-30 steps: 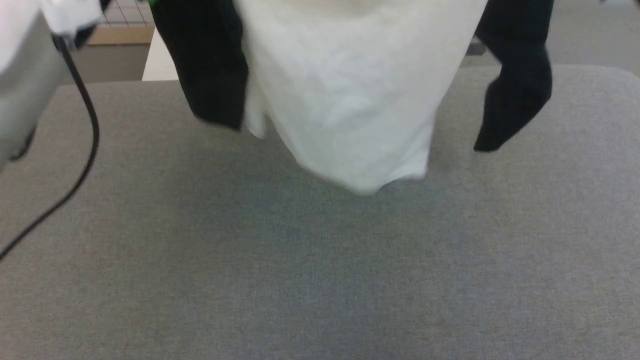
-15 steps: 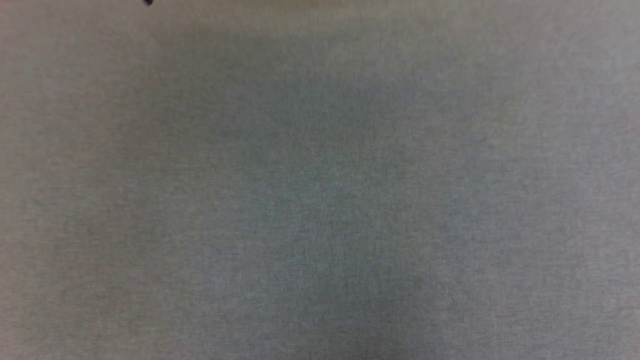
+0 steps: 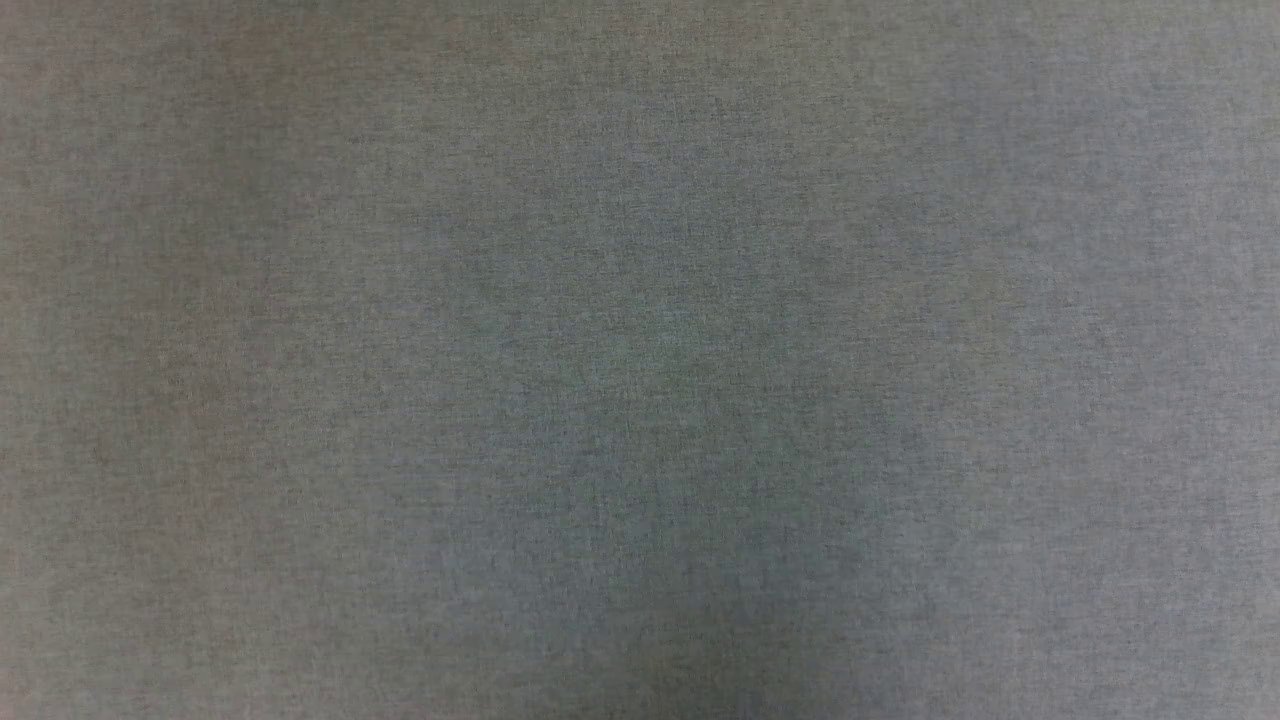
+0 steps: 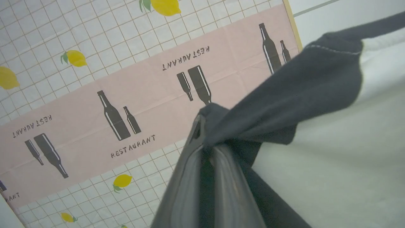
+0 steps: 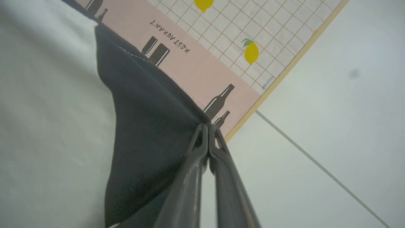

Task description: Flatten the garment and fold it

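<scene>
The garment (image 4: 316, 82) is gripped by both grippers, each on a black part near the shoulders. In the left wrist view the left gripper (image 4: 205, 139) is seen clenched on a bunched fold of black cloth, with the white body (image 4: 348, 164) spread to the right of its fingers. In the right wrist view the right gripper (image 5: 207, 131) is pinched tight on the edge of the black cloth, and the white body is seen to its left. Behind the garment, a panel (image 4: 126, 95) printed with lemons, bottles and the word RESTAURANT is seen in both wrist views. In the head view a grey woven surface (image 3: 640, 360), probably the worktop, is seen close up.
</scene>
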You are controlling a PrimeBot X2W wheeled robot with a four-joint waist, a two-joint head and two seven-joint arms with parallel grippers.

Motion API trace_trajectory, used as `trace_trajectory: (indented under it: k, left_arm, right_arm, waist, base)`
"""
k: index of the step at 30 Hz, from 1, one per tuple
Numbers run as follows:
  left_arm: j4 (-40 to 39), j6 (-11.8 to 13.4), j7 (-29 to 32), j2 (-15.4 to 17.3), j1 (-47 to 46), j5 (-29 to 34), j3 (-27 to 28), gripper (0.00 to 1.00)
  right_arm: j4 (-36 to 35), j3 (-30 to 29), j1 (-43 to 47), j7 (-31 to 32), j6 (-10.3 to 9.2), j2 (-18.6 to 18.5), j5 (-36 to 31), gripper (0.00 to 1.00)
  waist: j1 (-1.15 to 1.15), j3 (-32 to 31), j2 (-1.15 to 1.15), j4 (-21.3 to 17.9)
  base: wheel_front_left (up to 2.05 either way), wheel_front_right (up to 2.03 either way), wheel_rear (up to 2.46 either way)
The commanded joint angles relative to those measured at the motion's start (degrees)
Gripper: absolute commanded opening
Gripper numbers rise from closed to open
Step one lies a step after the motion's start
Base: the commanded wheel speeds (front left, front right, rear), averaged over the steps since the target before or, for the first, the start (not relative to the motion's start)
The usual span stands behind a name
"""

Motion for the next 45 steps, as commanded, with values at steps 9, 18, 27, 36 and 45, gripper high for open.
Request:
trace_trajectory:
  k: [9, 18, 27, 36, 45]
  left_arm:
    - [-0.66, 0.48, -4.28, 0.84, 21.95, -3.03, -1.26, 0.00]
    - [-12.84, 4.40, -4.67, 2.42, 53.73, -3.67, 1.92, 0.00]
    - [-19.17, 6.20, -4.68, 3.02, 81.15, -5.49, 3.44, 0.00]
    - [-18.47, 5.04, -4.68, 3.38, 96.21, -7.35, 0.80, 0.00]
    - [-20.57, 6.65, -2.40, 3.48, 104.83, -8.15, -3.17, 0.00]
  right_arm:
    - [2.51, 5.12, 19.89, -3.59, -0.11, 2.04, 3.22, 0.00]
    - [-9.92, 12.53, 47.29, -3.72, -0.11, -2.90, 12.69, 0.00]
    - [-16.49, 17.14, 73.10, -3.23, -0.11, -8.77, 19.80, 0.00]
    - [-23.87, 14.49, 92.87, 1.04, -0.11, -11.25, 21.81, 0.00]
    - [-30.04, 7.28, 108.88, 5.33, -0.11, -11.03, 19.44, 0.00]
  waist:
    - [-0.01, -6.69, 0.00, 0.77]
    - [-0.01, -17.19, 0.00, 1.51]
    - [-0.01, -26.71, 0.00, 1.07]
    - [-0.01, -32.44, 0.00, 0.43]
    - [-0.01, -34.12, 0.00, 0.74]
  base:
    - [0.00, 0.00, 0.00]
    - [0.00, 0.00, 0.00]
    - [0.00, 0.00, 0.00]
    - [0.00, 0.00, 0.00]
    - [0.00, 0.00, 0.00]
